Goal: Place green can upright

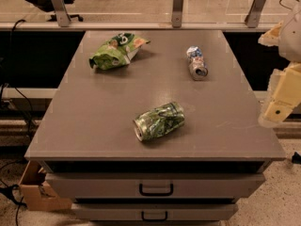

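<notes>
Three things lie on the grey desk (84,131), all well apart from one another. The green can (160,121) is on its side a little below the middle of the frame, near the desk's front edge. Its silver end faces the lower left and its mottled green and white body runs toward the upper right. A wrinkled green snack bag (116,51) lies flat in the upper left part of the desk. A slimmer silver-and-blue can (197,63) lies on its side in the upper right part, with its open end turned toward the bottom of the frame.

At the right edge of the frame, the cream-coloured gripper (281,102) hangs beyond the desk's right side. It touches nothing on the desk and is well apart from the green can. Whether its jaws are parted or closed cannot be told from this view.

Below the desk top are two drawers (155,186) with dark handles, and a cardboard box (34,192) sits on the floor at the lower left.
</notes>
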Controlling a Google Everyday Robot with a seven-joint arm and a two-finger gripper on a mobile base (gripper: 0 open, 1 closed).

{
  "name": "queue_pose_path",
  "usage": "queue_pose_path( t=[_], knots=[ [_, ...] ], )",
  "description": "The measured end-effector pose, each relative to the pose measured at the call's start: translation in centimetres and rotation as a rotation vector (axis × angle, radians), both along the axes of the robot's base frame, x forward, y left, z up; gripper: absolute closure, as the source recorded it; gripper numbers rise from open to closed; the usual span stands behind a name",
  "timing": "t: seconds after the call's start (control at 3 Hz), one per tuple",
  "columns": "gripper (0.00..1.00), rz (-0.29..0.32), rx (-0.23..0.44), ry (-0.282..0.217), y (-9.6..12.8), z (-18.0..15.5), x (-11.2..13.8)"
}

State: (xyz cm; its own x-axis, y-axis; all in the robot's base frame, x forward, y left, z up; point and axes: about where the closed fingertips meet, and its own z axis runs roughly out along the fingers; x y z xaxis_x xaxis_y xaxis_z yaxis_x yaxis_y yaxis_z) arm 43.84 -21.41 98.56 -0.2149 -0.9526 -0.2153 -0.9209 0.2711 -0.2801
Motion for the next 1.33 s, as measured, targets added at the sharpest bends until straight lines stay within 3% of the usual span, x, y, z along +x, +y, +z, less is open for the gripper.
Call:
queue_pose_path(
  t=[0.33, 0.67, 1.0, 1.33],
  knots=[
    [0.00, 0.000, 0.000, 0.000, 0.0, 0.0, 0.0],
    [0.00, 0.058, -0.029, 0.003, 1.2, -0.1, 0.5],
    [0.00, 0.242, -0.094, 0.017, 5.5, -1.3, 1.4],
    [0.00, 0.455, -0.207, 0.016, 11.5, -3.7, 1.3]
  ],
)
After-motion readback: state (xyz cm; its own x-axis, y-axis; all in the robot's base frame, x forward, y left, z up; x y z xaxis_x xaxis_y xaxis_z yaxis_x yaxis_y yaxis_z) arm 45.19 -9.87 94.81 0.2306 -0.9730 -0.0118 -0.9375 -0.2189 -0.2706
